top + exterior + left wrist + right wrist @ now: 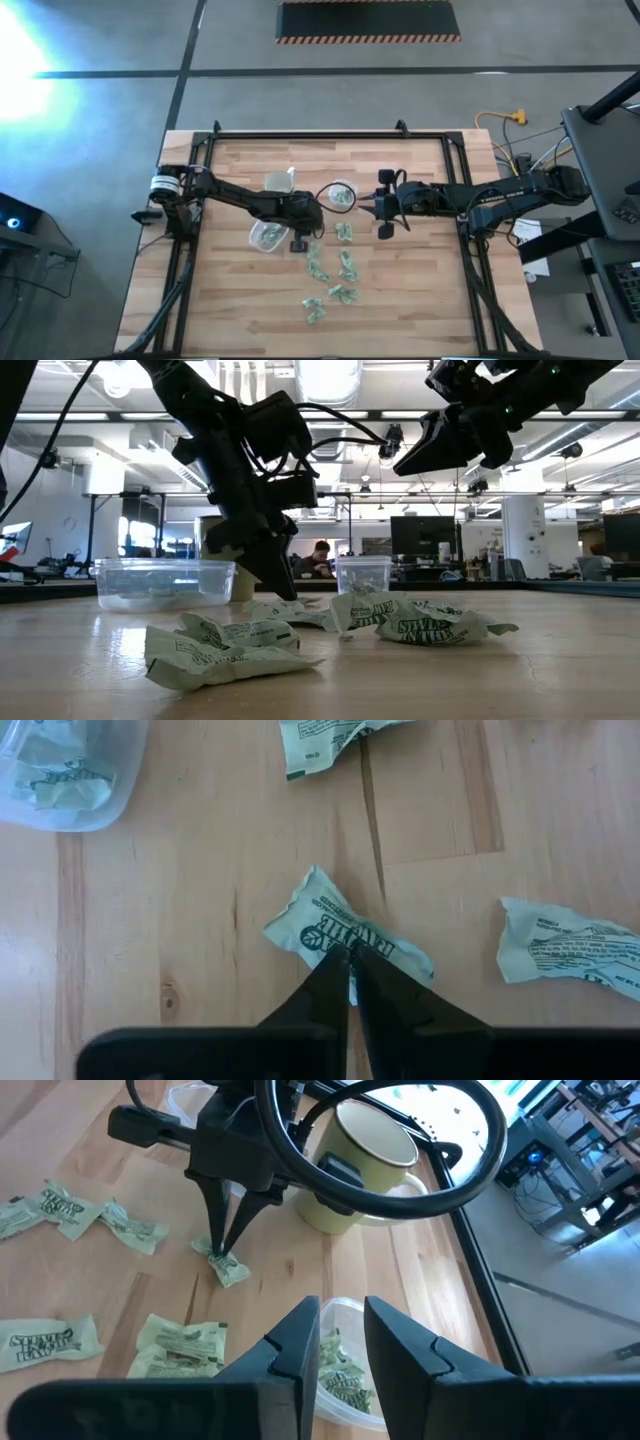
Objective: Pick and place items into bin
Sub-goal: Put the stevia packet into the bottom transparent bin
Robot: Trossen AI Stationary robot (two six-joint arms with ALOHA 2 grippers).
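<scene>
The left claw [350,965] is down at the table [200,920], its two dark tips pressed together on a pale-green wrapped piece [345,932] and pinching the crinkled wrapper at its near edge. The piece lies flat on the wood. In the right wrist view the same claw [225,1245] shows as a narrow point standing on that piece [230,1268], with the yellowish cup [360,1170] just behind it. From above, the left claw [303,238] sits near the table's middle, just beside a clear bin [266,235] that already has green wrappers in it.

The right claw [340,1340] hangs above the table, its fingers a little apart with nothing between them. Right under it is a second clear bin [340,1370], also holding wrapped pieces. From above, this claw [372,203] is just beside that bin [342,195], and the two claws point toward each other across the middle of the table.

The other items [335,275] lie loose on the wood in a scatter running from the claws toward the table's near edge. In the low view several crumpled ones [220,650] lie in front. A person [318,557] sits in the room far behind the table.
</scene>
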